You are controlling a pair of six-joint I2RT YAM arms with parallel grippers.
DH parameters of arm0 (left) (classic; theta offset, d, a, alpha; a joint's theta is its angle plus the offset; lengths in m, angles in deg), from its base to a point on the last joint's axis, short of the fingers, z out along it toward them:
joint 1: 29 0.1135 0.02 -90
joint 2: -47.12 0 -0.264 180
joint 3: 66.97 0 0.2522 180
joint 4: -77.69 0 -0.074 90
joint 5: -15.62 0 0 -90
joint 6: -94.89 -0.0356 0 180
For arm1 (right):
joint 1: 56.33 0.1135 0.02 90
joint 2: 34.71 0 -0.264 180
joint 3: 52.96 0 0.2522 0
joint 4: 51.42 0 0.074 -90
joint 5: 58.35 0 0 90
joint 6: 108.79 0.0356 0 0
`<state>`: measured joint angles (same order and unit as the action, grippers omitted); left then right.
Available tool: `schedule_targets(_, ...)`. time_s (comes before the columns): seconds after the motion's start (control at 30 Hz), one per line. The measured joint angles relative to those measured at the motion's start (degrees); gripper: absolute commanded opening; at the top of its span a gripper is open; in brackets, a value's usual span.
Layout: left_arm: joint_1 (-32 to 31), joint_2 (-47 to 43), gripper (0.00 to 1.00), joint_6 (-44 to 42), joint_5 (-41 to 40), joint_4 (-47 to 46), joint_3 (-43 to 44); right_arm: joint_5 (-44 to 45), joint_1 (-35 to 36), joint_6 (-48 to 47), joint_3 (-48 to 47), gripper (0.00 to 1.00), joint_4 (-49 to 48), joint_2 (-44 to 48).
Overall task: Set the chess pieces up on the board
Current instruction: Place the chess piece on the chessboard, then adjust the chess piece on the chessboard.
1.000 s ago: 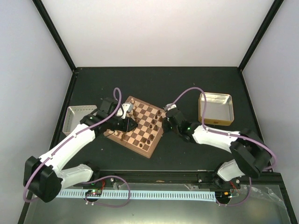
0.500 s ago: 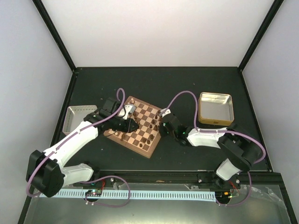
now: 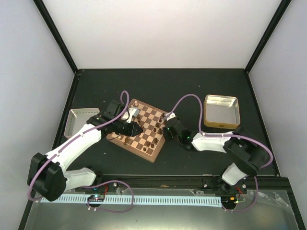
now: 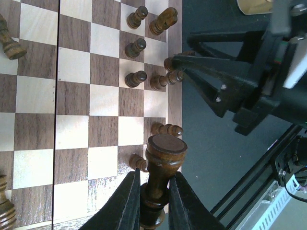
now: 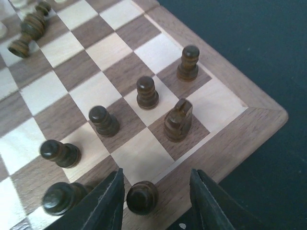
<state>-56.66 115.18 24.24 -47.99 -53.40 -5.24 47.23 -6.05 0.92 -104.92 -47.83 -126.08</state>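
The board (image 3: 149,152) lies tilted at mid-table with dark chess pieces (image 3: 152,142) along its right side. My left gripper (image 3: 134,128) hovers over the board's middle, shut on a tall dark piece (image 4: 161,158) whose round base faces the camera. My right gripper (image 3: 166,129) is at the board's right edge, open. A dark pawn (image 5: 142,196) stands between its fingers (image 5: 110,201), close to the left one, at the rim of the board (image 5: 240,124). Beyond it stand a dark knight (image 5: 178,120) and other dark pawns (image 5: 147,92). In the left wrist view the right gripper's fingers (image 4: 211,79) reach in near the edge pawns (image 4: 135,78).
A silver tray (image 3: 79,120) sits left of the board and a gold tin (image 3: 220,111) to its right. A dark piece (image 5: 29,28) lies on its side farther up the board. Black frame posts border the table.
My right gripper has moved left onto the board's edge and opened, leaving a dark pawn standing between its fingers. The left gripper has barely shifted, still holding its piece.
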Motion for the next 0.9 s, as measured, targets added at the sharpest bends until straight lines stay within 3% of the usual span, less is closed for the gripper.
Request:
schedule_targets(0.37,0.0,0.0,0.04,-0.1,0.0,0.0,0.0,-2.7,-1.0,6.9,-5.1,0.49,13.7,14.2)
schedule_targets(0.6,0.0,0.1,0.04,-0.1,0.2,0.0,0.0,-8.6,-2.4,9.2,-16.0,0.45,28.6,8.9)
schedule_targets(0.9,0.1,0.5,0.04,-0.2,0.8,0.1,0.0,-10.2,-2.4,11.0,-18.7,0.34,39.7,2.8)
